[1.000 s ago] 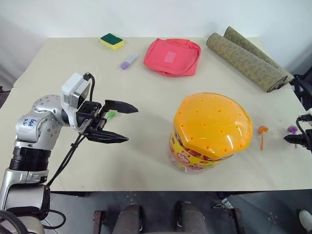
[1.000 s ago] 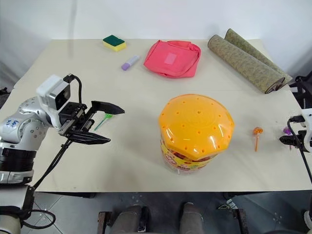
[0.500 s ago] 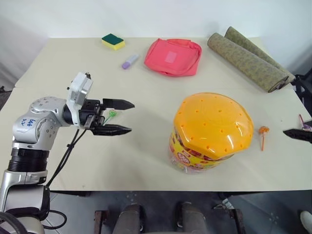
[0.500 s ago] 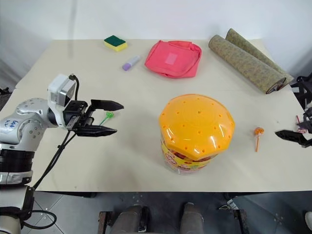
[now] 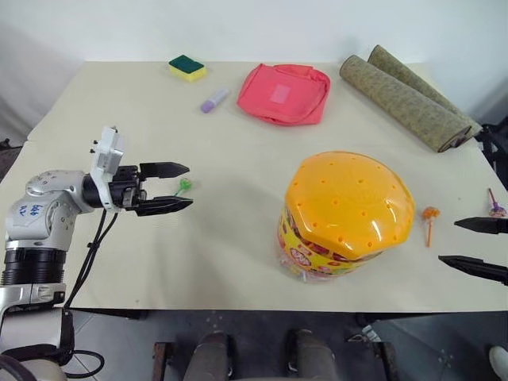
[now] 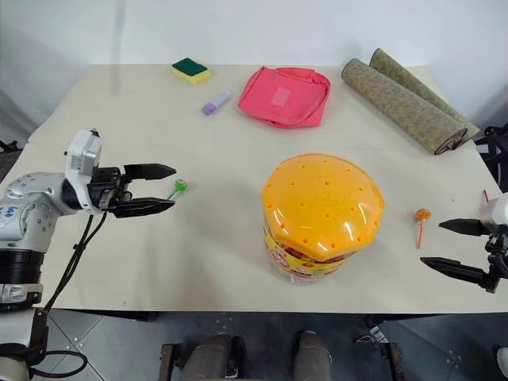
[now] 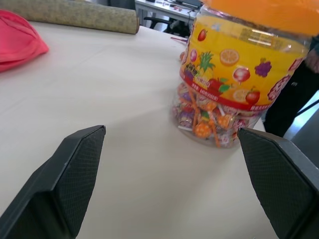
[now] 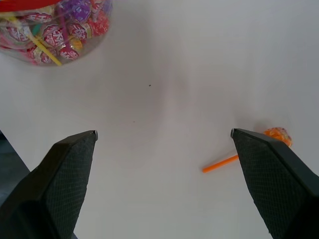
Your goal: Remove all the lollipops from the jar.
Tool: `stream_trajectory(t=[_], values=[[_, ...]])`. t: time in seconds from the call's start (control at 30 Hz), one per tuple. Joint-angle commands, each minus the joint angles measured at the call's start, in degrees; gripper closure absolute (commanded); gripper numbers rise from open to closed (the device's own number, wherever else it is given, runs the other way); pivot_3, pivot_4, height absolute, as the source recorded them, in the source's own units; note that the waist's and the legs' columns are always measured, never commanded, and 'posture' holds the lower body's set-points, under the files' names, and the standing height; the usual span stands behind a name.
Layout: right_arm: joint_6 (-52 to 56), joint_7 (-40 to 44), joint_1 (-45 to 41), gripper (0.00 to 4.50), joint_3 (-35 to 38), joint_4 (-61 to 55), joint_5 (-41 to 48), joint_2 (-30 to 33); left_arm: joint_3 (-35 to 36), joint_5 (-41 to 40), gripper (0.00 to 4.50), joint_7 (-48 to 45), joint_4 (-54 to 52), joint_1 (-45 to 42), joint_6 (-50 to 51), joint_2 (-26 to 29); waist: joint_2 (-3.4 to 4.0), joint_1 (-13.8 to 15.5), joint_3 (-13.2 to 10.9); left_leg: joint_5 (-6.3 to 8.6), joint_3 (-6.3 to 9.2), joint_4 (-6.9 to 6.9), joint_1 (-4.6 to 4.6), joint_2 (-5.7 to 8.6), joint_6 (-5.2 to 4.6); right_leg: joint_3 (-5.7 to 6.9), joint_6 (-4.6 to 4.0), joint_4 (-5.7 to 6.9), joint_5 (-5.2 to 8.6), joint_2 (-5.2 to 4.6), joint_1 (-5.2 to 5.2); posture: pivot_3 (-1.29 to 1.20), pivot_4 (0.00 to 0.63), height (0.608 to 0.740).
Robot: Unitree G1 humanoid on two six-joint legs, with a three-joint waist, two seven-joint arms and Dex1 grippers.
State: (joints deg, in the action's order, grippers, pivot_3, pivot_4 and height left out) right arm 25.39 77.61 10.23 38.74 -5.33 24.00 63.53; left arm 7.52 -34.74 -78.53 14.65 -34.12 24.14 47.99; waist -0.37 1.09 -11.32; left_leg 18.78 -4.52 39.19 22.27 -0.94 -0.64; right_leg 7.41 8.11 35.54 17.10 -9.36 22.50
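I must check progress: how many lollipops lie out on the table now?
3: green lollipop by the left gripper, orange lollipop right of the jar, purple lollipop at the right edge. More remain inside the jar.

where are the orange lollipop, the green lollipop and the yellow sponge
small orange wrapped lollipop (image 5: 429, 213), left eye view, its round head
small green wrapped lollipop (image 6: 180, 186), right eye view, its head
yellow sponge with green top (image 5: 186, 67), left eye view, top face

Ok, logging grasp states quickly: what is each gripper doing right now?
Left gripper: open, holding nothing.
Right gripper: open, holding nothing.
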Motion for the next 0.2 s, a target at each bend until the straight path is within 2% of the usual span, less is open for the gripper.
stream_trajectory(t=[0.03,0.2], values=[[-5.93,2.58,2.27,0.01,3.74,1.85,0.86,-2.41,3.99,1.05,0.00,-2.57,2.22,2.34,-3.98,2.83,0.00,0.11,0.00,0.00,-0.01,0.00,0.00,0.00,0.00,0.00,0.00,-0.01,0.00,0.00,0.00,0.00,0.150,0.740],[-10.04,2.31,2.65,0.01,3.79,5.69,0.60,-3.27,5.97,1.88,0.00,-4.06,6.41,4.05,-6.83,3.68,0.00,0.39,0.00,0.00,-0.02,0.01,-0.02,0.03,-0.01,-0.01,0.02,-0.01,-0.01,-0.04,-0.05,0.00,0.150,0.740]])
